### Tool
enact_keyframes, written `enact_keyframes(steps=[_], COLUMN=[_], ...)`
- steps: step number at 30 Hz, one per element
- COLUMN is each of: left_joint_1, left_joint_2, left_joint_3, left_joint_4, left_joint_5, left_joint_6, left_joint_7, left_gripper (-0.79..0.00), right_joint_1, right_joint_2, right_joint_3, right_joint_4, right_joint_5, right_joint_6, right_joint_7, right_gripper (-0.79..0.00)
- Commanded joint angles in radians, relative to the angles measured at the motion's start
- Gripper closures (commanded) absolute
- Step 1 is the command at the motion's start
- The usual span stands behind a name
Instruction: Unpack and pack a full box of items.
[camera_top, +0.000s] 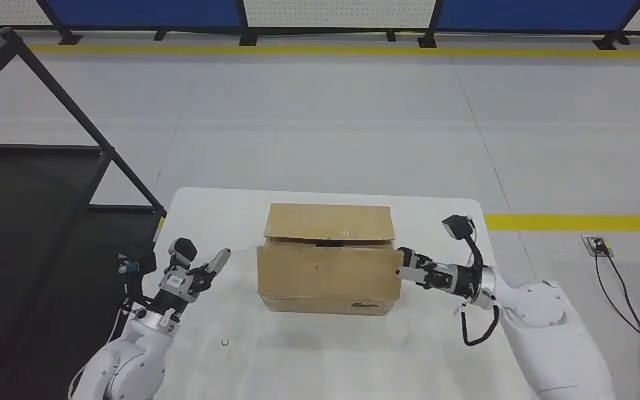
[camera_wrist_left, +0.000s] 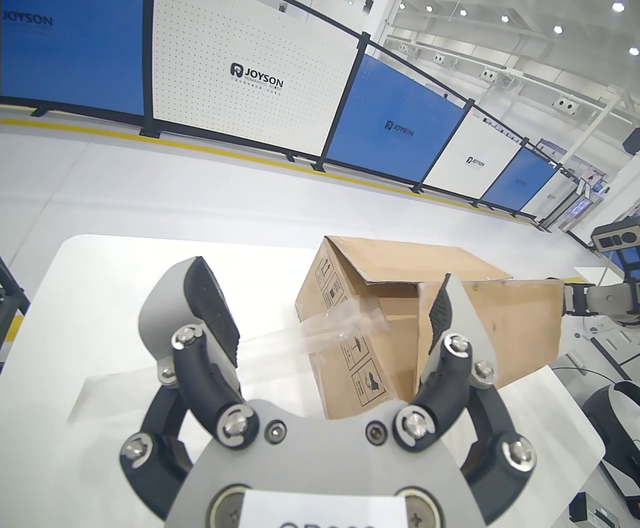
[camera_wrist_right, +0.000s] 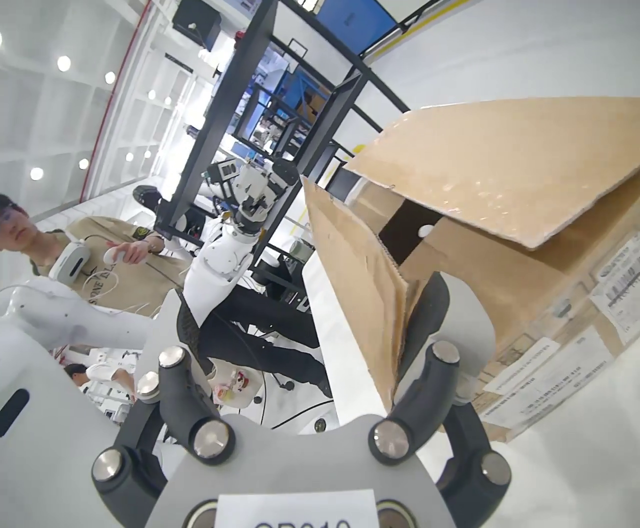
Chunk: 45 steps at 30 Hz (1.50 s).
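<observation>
A brown cardboard box (camera_top: 325, 262) stands in the middle of the white table (camera_top: 200, 215). Its far top flap (camera_top: 328, 222) lies nearly flat, and its near flap (camera_wrist_right: 350, 280) stands up from the front edge, leaving a dark gap between them. My right gripper (camera_top: 405, 268) is at the box's right end, open, with the near flap's edge between its fingers and against one pad (camera_wrist_right: 430, 310). My left gripper (camera_top: 205, 268) is open and holds nothing, a short way left of the box (camera_wrist_left: 380, 310). A strip of clear tape (camera_wrist_left: 340, 325) hangs off the box's left end.
A black metal frame (camera_top: 100, 160) stands off the table's left edge. A small ring (camera_top: 225, 343) lies on the table near the front, right of my left arm. Bare table surface lies left of and in front of the box.
</observation>
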<state>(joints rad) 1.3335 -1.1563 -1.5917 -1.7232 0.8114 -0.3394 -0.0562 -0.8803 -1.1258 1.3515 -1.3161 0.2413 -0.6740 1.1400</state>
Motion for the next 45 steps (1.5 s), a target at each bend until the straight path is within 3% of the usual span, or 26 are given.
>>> enact_keyframes(steps=[1,11,17,26,32,35,37,45], left_joint_1=[-0.001,-0.001,0.012,0.026,0.022,0.019,0.019,0.021], left_joint_2=[0.0,0.012,0.024,0.039,0.041,0.04,0.04,0.04], left_joint_3=[0.004,0.028,0.035,0.024,0.035,0.044,0.048,0.053], left_joint_4=[-0.001,0.004,0.013,0.019,0.026,0.028,0.027,0.03], left_joint_5=[0.007,0.131,0.234,0.262,0.288,0.295,0.305,0.301], left_joint_6=[-0.004,-0.133,-0.229,-0.337,-0.299,-0.284,-0.271,-0.257], left_joint_7=[-0.004,-0.082,-0.121,-0.193,-0.172,-0.159,-0.15,-0.131], left_gripper=[-0.785,-0.785,-0.785,-0.785,-0.785,-0.785,-0.785,-0.785], right_joint_1=[-0.026,-0.139,-0.143,-0.089,-0.042,0.002,0.033,0.033], right_joint_2=[0.01,0.09,0.134,0.175,0.176,0.162,0.151,0.151], right_joint_3=[0.006,-0.021,-0.081,-0.181,-0.215,-0.234,-0.25,-0.25], right_joint_4=[-0.055,-0.252,-0.249,-0.169,-0.108,-0.07,-0.026,-0.026], right_joint_5=[0.03,0.044,0.012,-0.006,0.077,0.156,0.241,0.241], right_joint_6=[0.016,0.038,0.011,-0.005,-0.016,0.025,0.117,0.117], right_joint_7=[0.022,0.044,0.017,0.001,-0.024,-0.073,-0.114,-0.114], right_gripper=[-0.785,-0.785,-0.785,-0.785,-0.785,-0.785,-0.785,-0.785])
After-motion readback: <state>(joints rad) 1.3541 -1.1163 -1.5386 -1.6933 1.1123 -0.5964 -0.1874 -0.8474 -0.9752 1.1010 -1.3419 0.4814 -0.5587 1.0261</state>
